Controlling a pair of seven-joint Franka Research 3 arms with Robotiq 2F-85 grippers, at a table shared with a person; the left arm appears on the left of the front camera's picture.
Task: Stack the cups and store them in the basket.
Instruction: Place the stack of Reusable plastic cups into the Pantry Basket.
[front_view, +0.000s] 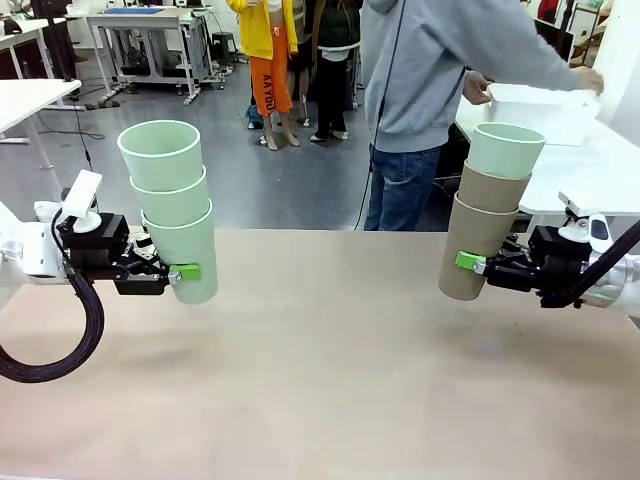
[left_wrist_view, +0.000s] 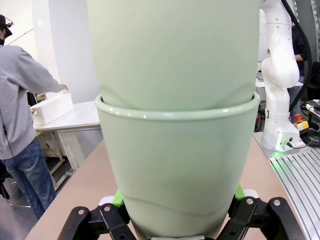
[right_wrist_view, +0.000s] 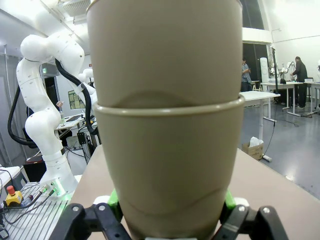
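Cups (front_view: 160, 152) up on both sides: my left gripper (front_view: 185, 272) clamps a three-high mint stack (front_view: 178, 225), my right gripper (front_view: 470, 264) grips a mint-topped tan stack (front_view: 482, 235).

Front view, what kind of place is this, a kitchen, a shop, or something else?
Most likely a robotics lab: a white robot arm standing beside the table, a red emergency stop button with loose cables, and metal workbenches carrying equipment on an open grey floor.
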